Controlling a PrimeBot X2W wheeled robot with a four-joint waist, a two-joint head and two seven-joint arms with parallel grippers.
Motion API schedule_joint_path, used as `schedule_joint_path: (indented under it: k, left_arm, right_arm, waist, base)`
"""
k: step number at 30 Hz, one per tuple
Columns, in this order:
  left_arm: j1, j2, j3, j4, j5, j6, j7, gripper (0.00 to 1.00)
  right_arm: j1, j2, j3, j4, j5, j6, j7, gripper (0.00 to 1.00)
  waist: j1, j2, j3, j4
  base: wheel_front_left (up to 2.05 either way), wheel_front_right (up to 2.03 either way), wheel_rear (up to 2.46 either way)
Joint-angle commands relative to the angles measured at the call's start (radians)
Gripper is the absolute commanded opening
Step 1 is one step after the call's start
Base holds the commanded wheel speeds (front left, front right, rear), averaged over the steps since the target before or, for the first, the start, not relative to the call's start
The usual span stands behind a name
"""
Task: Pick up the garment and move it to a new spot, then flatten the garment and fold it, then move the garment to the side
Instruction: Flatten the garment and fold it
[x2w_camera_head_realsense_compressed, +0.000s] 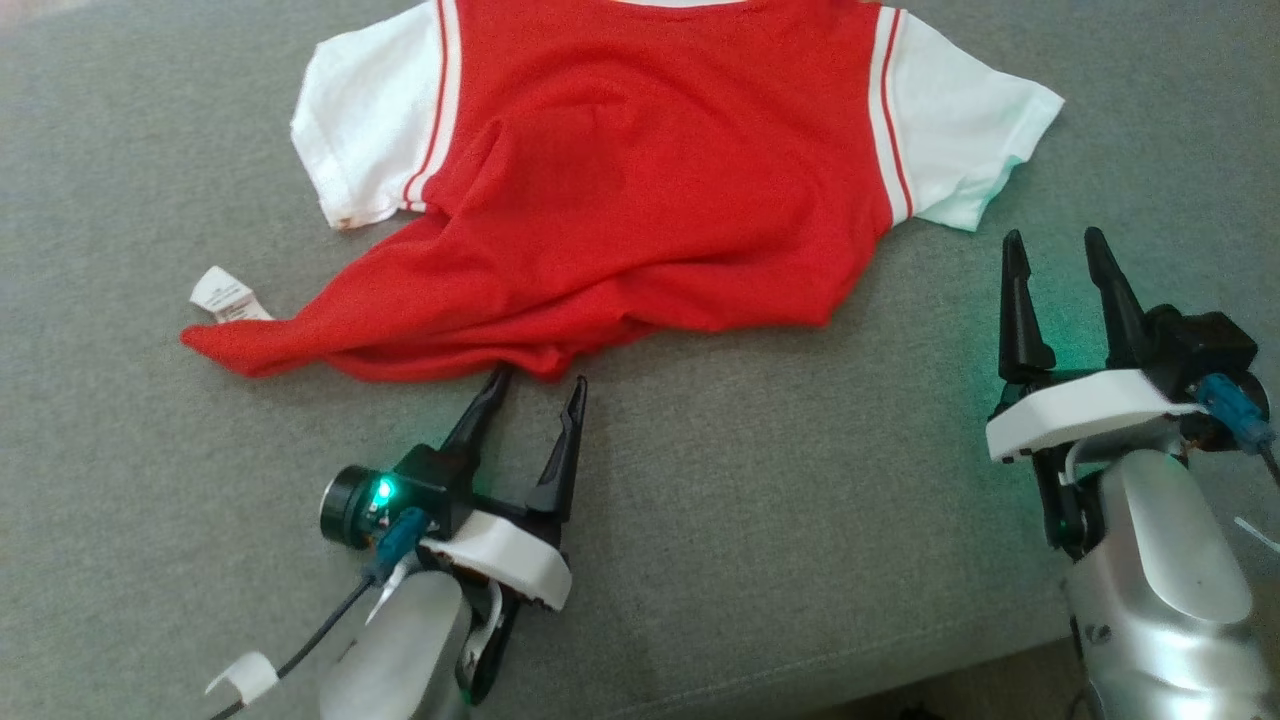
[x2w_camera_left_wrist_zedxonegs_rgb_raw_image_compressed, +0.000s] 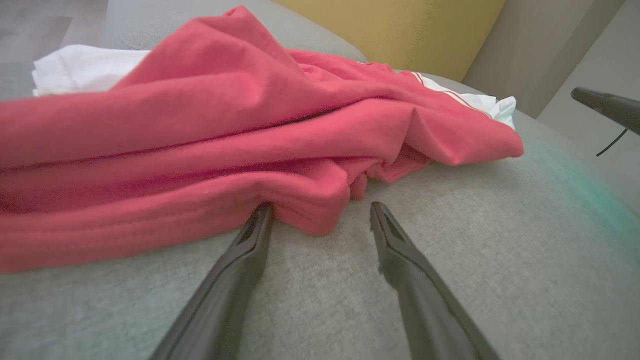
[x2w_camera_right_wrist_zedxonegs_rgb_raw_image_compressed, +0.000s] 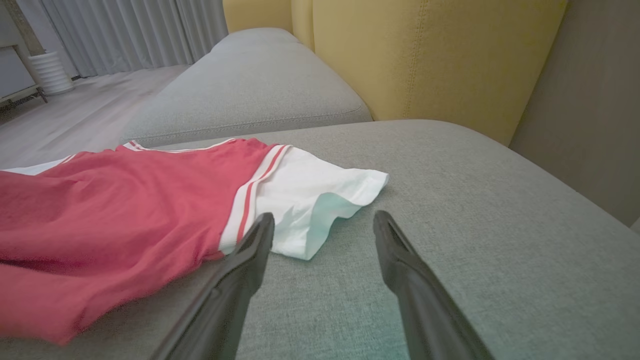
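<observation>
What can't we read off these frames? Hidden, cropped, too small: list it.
- Neckline of the red T-shirt with white sleeves: cut off by the head view's top edge.
- Print on its white care label: too small, head view.
- Left gripper, left wrist view: one fingertip meets the bunched hem; under it or just touching, unclear.
- Shirt's underside: hidden by its own fabric, every view.

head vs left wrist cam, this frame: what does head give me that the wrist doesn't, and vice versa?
Head adds: the white care label beside the hem, the red shirt in overall layout with its sleeves spread, and the right gripper with both fingers apart, off the cloth.
Left wrist adds: the yellow backrest behind, and the hem bunched in stacked folds, with one finger meeting its edge.
Both: the red shirt on the grey cushion, with the left gripper open at the hem.
</observation>
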Motion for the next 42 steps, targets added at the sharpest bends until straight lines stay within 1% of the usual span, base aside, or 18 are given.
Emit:
schedule_joint_path:
  k: [1, 3, 4, 5, 9, 12, 22, 26, 29, 32, 37, 39, 40, 41, 42]
  left_arm:
    - [-0.025, 0.002, 0.032, -0.011, -0.003, -0.004, -0.005, 1.00]
    - [-0.029, 0.002, 0.046, -0.023, 0.000, -0.001, -0.005, 0.98]
    - [-0.030, 0.002, 0.054, -0.028, 0.006, 0.003, -0.005, 0.24]
    - [-0.031, 0.002, 0.064, -0.038, 0.012, 0.007, -0.005, 0.00]
    - [-0.019, 0.002, 0.089, -0.095, 0.043, 0.014, -0.005, 0.00]
    - [0.010, 0.002, 0.098, -0.154, 0.060, 0.012, -0.005, 0.00]
    - [0.165, 0.002, 0.088, -0.353, 0.080, -0.009, -0.005, 0.00]
    - [0.210, 0.002, 0.097, -0.391, 0.081, -0.014, -0.005, 0.00]
    - [0.210, 0.002, 0.116, -0.387, 0.092, -0.017, -0.005, 0.00]
    - [0.172, 0.002, 0.152, -0.352, 0.110, -0.019, -0.005, 0.00]
    - [0.071, 0.007, 0.241, -0.251, 0.149, -0.016, -0.005, 0.00]
    - [0.032, 0.015, 0.272, -0.198, 0.164, -0.010, -0.005, 0.00]
    - [-0.005, 0.025, 0.303, -0.147, 0.177, 0.003, -0.005, 0.00]
    - [-0.005, 0.025, 0.303, -0.147, 0.177, 0.003, -0.005, 0.00]
    - [-0.022, 0.028, 0.317, -0.118, 0.180, 0.008, -0.005, 0.00]
  right_arm:
    - [0.004, 0.011, 0.016, -0.029, 0.003, -0.001, -0.006, 1.00]
    - [0.005, 0.012, 0.016, -0.029, 0.004, -0.001, -0.006, 1.00]
    - [0.005, 0.013, 0.015, -0.028, 0.007, -0.001, -0.006, 1.00]
    - [0.005, 0.013, 0.013, -0.027, 0.009, -0.001, -0.006, 1.00]
    - [0.016, 0.014, 0.005, -0.019, 0.018, -0.001, -0.006, 1.00]
    - [0.033, 0.015, -0.005, -0.005, 0.024, -0.001, -0.006, 1.00]
    - [0.121, 0.016, -0.022, 0.047, 0.057, -0.001, -0.006, 1.00]
    - [0.130, 0.016, -0.009, 0.059, 0.076, -0.001, -0.006, 1.00]
    - [0.123, 0.016, 0.008, 0.060, 0.087, -0.001, -0.006, 1.00]
    - [0.106, 0.016, 0.034, 0.056, 0.097, -0.001, -0.006, 1.00]
    - [0.075, 0.016, 0.054, 0.047, 0.103, -0.001, -0.006, 1.00]
    - [0.064, 0.016, 0.055, 0.043, 0.104, -0.001, -0.006, 1.00]
    - [0.056, 0.016, 0.057, 0.038, 0.103, -0.001, -0.006, 1.00]
    - [0.056, 0.016, 0.057, 0.038, 0.103, -0.001, -0.006, 1.00]
    - [0.053, 0.016, 0.055, 0.036, 0.102, -0.001, -0.006, 1.00]
  waist:
    - [0.0000, 0.0000, 0.006, -0.010]
    - [0.0000, 0.0000, 0.008, -0.015]
    - [0.0000, 0.0000, 0.007, -0.016]
    - [0.0000, 0.0000, 0.006, -0.015]
    - [0.0000, 0.0000, -0.016, 0.006]
    - [0.0000, 0.0000, -0.050, 0.039]
    - [0.0000, 0.0000, -0.191, 0.205]
    - [0.0000, 0.0000, -0.211, 0.238]
    - [0.0000, 0.0000, -0.201, 0.234]
    - [0.0000, 0.0000, -0.175, 0.207]
    - [0.0000, 0.0000, -0.115, 0.145]
    - [0.0000, 0.0000, -0.092, 0.123]
    - [0.0000, 0.0000, -0.070, 0.103]
    - [0.0000, 0.0000, -0.070, 0.103]
    - [0.0000, 0.0000, -0.061, 0.096]
  base:
    - [0.00, 0.00, 0.00]
    - [0.00, 0.00, 0.00]
    - [0.00, 0.00, 0.00]
    - [0.00, 0.00, 0.00]
    - [0.00, 0.00, 0.00]
    - [0.00, 0.00, 0.00]
    - [0.00, 0.00, 0.00]
    - [0.00, 0.00, 0.00]
    - [0.00, 0.00, 0.00]
    - [0.00, 0.00, 0.00]
    - [0.00, 0.00, 0.00]
    - [0.00, 0.00, 0.00]
    - [0.00, 0.00, 0.00]
    - [0.00, 0.00, 0.00]
    - [0.00, 0.00, 0.00]
